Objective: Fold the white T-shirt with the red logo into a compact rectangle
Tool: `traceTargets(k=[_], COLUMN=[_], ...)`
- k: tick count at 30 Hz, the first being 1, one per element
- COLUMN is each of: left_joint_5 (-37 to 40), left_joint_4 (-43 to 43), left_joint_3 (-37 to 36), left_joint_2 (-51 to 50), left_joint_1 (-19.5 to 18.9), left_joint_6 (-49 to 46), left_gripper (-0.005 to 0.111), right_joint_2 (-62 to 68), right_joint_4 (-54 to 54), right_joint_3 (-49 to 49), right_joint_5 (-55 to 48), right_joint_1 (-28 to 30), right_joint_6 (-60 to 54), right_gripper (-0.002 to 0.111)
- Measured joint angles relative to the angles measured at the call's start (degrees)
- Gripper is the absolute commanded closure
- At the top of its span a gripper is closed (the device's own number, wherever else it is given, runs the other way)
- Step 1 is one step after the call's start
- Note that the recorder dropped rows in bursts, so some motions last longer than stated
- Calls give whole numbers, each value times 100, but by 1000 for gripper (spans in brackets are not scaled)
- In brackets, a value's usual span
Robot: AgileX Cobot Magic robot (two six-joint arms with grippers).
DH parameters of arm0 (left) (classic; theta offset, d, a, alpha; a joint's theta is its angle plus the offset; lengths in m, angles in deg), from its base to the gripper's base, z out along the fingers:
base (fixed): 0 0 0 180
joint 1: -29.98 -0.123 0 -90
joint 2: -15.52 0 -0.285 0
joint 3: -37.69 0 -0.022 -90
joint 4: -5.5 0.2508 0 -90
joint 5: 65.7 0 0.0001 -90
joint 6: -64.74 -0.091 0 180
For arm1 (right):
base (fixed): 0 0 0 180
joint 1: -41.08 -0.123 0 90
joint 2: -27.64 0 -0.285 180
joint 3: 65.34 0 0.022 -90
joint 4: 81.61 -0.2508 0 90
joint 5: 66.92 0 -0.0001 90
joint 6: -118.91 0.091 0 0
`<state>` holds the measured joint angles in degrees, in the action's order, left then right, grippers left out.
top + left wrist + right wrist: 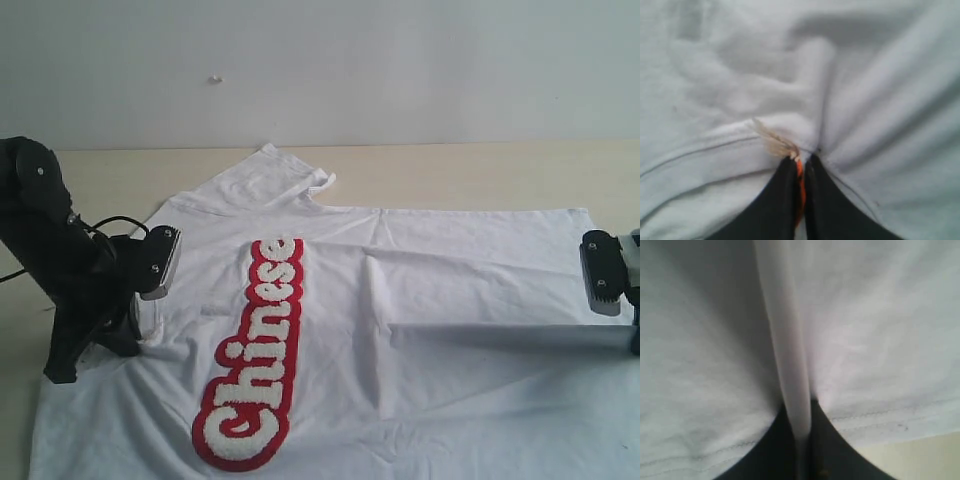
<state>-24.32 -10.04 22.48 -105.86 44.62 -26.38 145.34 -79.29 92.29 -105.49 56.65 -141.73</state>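
Observation:
The white T-shirt [430, 300] lies spread on the table, neck toward the left, hem toward the right. The red logo [255, 350] with white "Chinese" letters runs across the chest. My left gripper [801, 160] is shut on the shirt's neck edge, with the cloth [800, 175] pinched between its black fingers. In the exterior view the left gripper [140, 335] stands at the shirt's left edge. My right gripper [802, 412] is shut on a raised fold of the shirt's hem; its arm [605, 272] shows at the right edge.
The tan table [470, 175] shows bare behind the shirt, under a pale wall. One sleeve [280, 170] lies toward the back. A long crease [480, 325] runs across the shirt toward the right gripper. A black cable [105, 225] loops by the left arm.

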Motion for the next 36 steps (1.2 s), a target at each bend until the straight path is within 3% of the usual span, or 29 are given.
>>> traceTargets(k=[9,24,36], left_joint_5=[-481,-64,-200], left_joint_4=[143,299,687], left_joint_3=[67,112,112], left_joint_2=[707,2025,2831], left_joint_1=[0,-69,-69], left_joint_6=[357,867,1321], left_gripper=[106,106,106], right_joint_2=[-633,-1865,-2595], right_joint_4=[-348,-383,-516], right_joint_3=[-59,-59,104], right_joint_5=[253,-164,-487], right_joint_1=[10,10,10], right_joint_6=[33,44,359], right_gripper=[108,108,108])
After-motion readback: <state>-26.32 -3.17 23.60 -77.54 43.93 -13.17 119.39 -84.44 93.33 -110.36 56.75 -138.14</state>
